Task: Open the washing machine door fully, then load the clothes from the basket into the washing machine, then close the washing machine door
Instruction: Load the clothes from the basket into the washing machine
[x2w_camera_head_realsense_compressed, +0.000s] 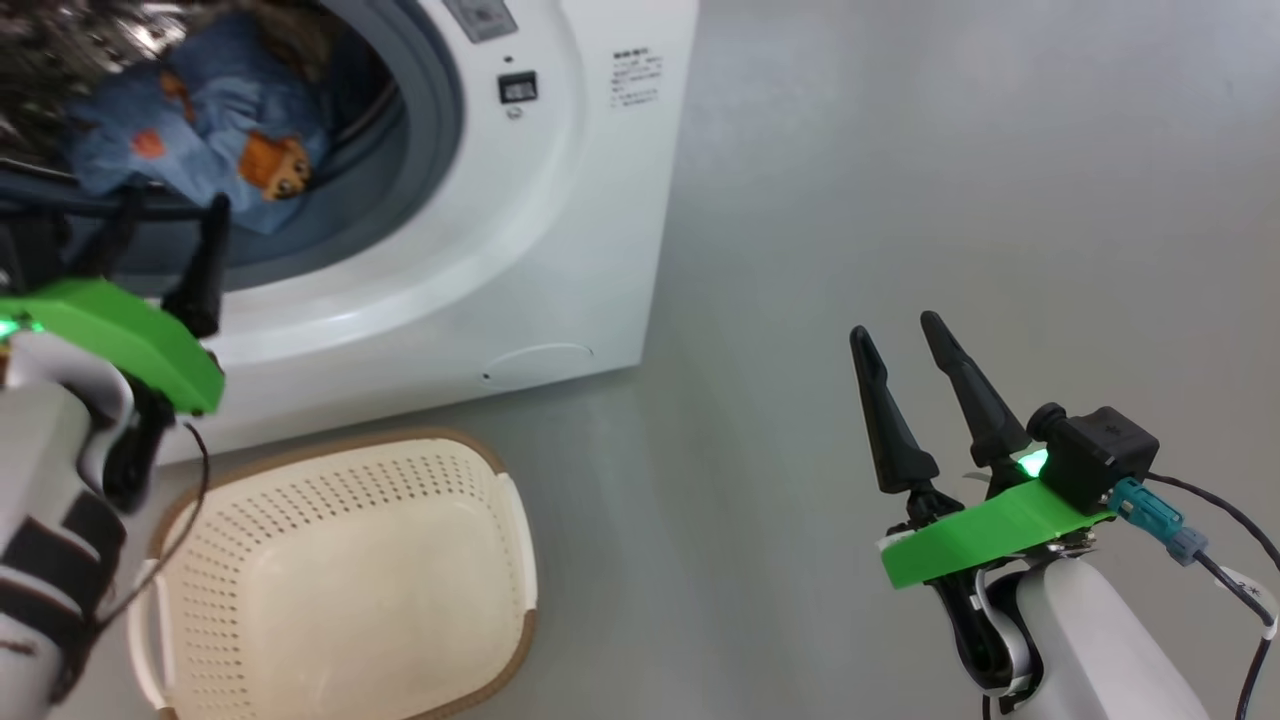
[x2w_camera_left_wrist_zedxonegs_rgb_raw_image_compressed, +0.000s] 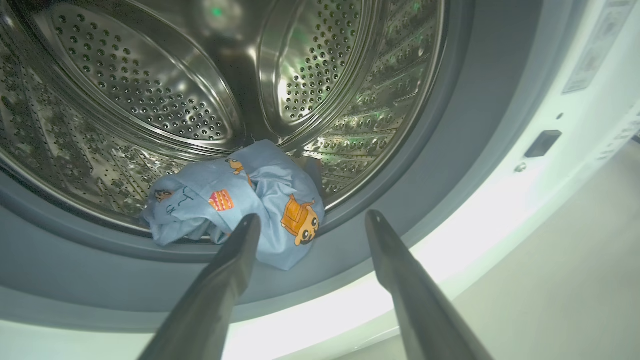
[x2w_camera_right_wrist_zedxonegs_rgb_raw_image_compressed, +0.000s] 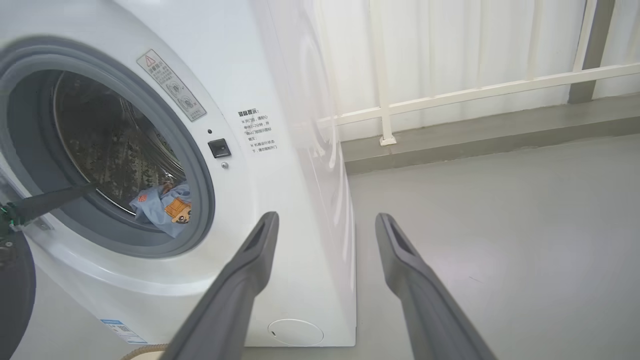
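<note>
"White washing machine (x2w_camera_head_realsense_compressed: 560, 250) first. What does each camera give?"

"Head view has its front standing on the grey floor (x2w_camera_head_realsense_compressed: 900, 150), the round opening uncovered and ringed by a grey-blue seal (x2w_camera_head_realsense_compressed: 440, 120). Right wrist view adds the machine's flat side, a white railing (x2w_camera_right_wrist_zedxonegs_rgb_raw_image_compressed: 450, 92) beyond it, and a warning sticker (x2w_camera_right_wrist_zedxonegs_rgb_raw_image_compressed: 172, 85) beside the opening. Left wrist view looks straight into the perforated steel drum (x2w_camera_left_wrist_zedxonegs_rgb_raw_image_compressed: 150, 85)."

"Basket?"

"Cream basket (x2w_camera_head_realsense_compressed: 330, 445), brown-rimmed, sits on the floor just in front of the machine, below the opening. Its open top faces the head camera."

"Clothes?"

"Light-blue clothes (x2w_camera_left_wrist_zedxonegs_rgb_raw_image_compressed: 240, 200) with a bear print lie bunched at the bottom front of the drum. In left wrist view the bundle's long axis runs side to side across the opening. One corner, bear outward, points out of the drum and drapes over the seal's lip. Right wrist view confirms that overhang from the side."

"Grippers?"

"Left gripper (x2w_camera_left_wrist_zedxonegs_rgb_raw_image_compressed: 312, 216) is at the mouth of the opening, aimed at the bundle, fingers spread and holding nothing. Whether a tip touches the cloth, I cannot tell. Right gripper (x2w_camera_head_realsense_compressed: 895, 326) is over the floor, well to the right of the machine, fingers likewise spread, nothing between them."
</note>
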